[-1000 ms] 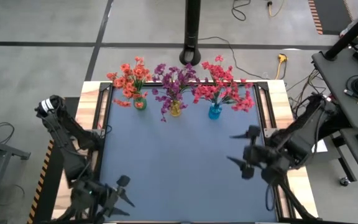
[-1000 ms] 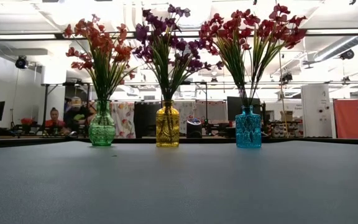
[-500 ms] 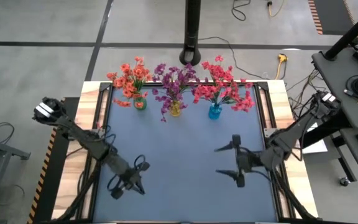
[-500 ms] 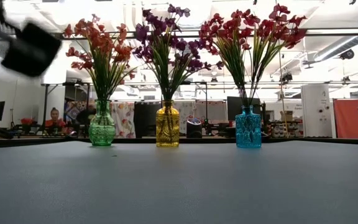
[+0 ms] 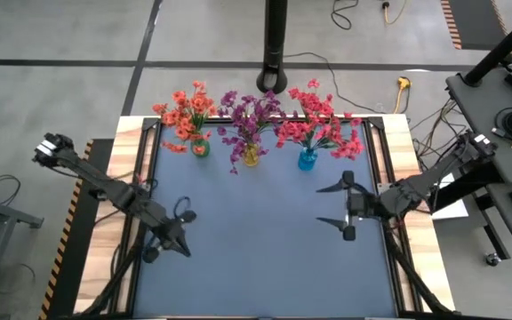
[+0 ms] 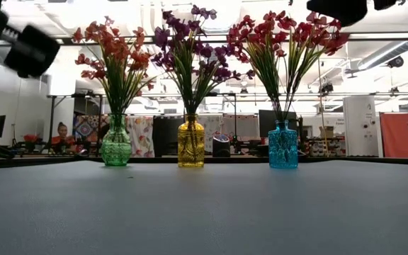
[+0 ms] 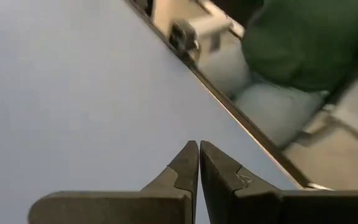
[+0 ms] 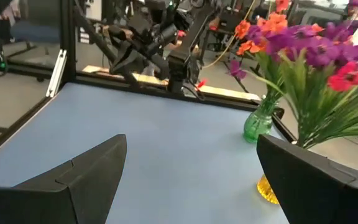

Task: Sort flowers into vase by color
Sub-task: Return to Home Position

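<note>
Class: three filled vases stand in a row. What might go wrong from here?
The open right end effector hangs near the blue vase; a wide swing might snag the pink flowers or tip it. The yellow vase stands close and could topple too. The left end effector hangs farther off.

Both end effectors (image 5: pixel 174 233) (image 5: pixel 330 206) nearer vases (image 5: pixel 251 157)

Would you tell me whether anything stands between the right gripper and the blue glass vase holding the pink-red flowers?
Nothing visible does. The right gripper, fingers open, hovers above the dark table, and only bare tabletop lies between it and the blue glass vase of pink-red flowers. The left gripper is at the table's other side.
</note>
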You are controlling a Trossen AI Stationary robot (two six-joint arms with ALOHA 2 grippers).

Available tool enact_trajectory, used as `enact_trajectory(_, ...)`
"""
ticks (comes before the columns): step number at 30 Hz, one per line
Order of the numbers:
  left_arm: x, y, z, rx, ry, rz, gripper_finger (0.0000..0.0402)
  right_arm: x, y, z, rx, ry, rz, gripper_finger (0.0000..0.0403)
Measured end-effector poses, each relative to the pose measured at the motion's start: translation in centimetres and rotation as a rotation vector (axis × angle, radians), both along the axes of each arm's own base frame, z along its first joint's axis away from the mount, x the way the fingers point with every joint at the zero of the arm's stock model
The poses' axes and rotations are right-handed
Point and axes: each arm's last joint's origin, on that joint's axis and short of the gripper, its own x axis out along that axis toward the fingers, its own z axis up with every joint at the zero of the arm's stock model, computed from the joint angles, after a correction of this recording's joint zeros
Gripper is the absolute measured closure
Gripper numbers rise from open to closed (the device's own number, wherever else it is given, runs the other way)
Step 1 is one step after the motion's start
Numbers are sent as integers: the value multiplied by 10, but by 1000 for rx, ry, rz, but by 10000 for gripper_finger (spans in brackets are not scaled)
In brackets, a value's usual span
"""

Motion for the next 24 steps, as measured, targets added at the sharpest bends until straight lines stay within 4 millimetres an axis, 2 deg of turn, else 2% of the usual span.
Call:
enact_trajectory(3, -10, 8, 13, 46, -181, -13, 401, -9, -6, -1, 1, -28, 6, 51)
enact_trajectory(7, -20, 18, 18, 87, -335, -27, 401, -15, -12, -2, 3, -111, 44, 51)
enact_trajectory(14, -29, 41, 16, 116, -365, 84, 402, -18, -30, -7, 0, -171, 45, 51)
enact_trajectory(20, -31, 47, 22, 104, -416, 105, 402, -16, -44, -18, 12, -167, 8, 51)
enact_trajectory(24, -32, 49, 14, 127, -414, 136, 402, -17, -49, -32, 31, -204, 38, 51)
